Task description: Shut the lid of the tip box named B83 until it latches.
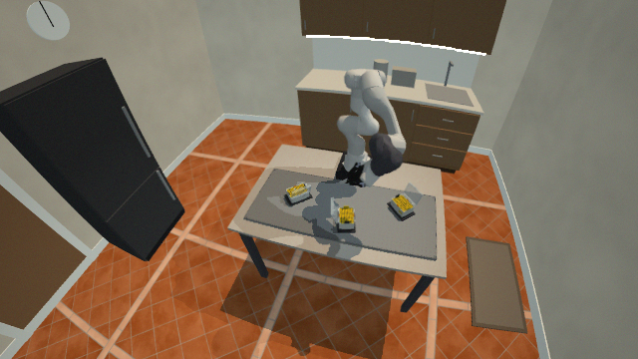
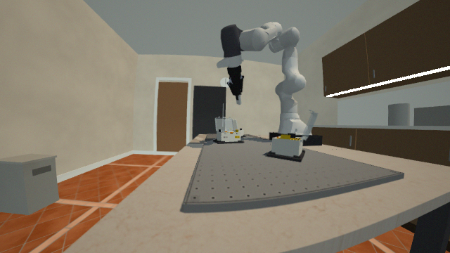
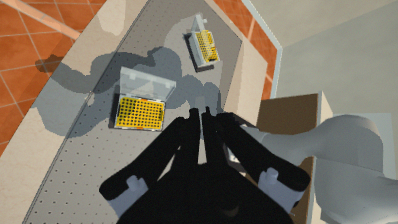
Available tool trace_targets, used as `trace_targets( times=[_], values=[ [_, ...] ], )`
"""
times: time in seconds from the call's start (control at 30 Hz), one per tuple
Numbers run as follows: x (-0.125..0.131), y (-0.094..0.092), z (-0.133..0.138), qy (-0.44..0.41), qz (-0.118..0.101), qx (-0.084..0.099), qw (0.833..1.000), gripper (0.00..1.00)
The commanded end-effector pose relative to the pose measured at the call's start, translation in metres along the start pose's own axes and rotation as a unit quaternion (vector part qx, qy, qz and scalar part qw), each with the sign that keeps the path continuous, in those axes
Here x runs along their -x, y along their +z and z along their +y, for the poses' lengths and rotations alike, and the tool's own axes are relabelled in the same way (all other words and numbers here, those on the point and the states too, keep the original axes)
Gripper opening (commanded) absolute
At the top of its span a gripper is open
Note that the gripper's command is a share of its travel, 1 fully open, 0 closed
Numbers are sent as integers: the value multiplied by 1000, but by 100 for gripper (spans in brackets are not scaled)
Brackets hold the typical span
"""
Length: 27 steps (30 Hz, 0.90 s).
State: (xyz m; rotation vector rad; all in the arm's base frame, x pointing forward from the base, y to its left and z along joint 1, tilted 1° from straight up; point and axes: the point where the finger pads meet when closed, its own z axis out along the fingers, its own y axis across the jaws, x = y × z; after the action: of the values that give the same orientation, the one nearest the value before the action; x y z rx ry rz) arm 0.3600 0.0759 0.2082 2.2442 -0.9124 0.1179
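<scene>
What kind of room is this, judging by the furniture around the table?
Most likely a home kitchen used as a workspace. A black refrigerator stands by one wall, a counter with a sink and drawers runs along another, and dark wall cabinets hang above it.

Top view: mounted high, across the desk [image 1: 279, 160] from the arm's base, looking steeply down; it takes in the whole desk and much of the room. Exterior view: set low, close to one end edge of the desk [image 2: 148, 211], facing along its length. Wrist view: looks down past the jaws at the mat [image 3: 100, 165]. All three views share the mat and boxes.
</scene>
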Motion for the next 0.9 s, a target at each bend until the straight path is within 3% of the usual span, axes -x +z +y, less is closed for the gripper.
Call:
trace_targets(
  times=[0.0, 0.43, 0.6, 0.87],
  values=[
    [7, -1, 0, -70, -7, -3, 998, 0],
    [46, -9, 5, -200, -41, -22, 979, 0],
    [51, -10, 5, -216, -45, -25, 975, 0],
    [77, -16, 9, -301, -65, -43, 951, 0]
  ],
)
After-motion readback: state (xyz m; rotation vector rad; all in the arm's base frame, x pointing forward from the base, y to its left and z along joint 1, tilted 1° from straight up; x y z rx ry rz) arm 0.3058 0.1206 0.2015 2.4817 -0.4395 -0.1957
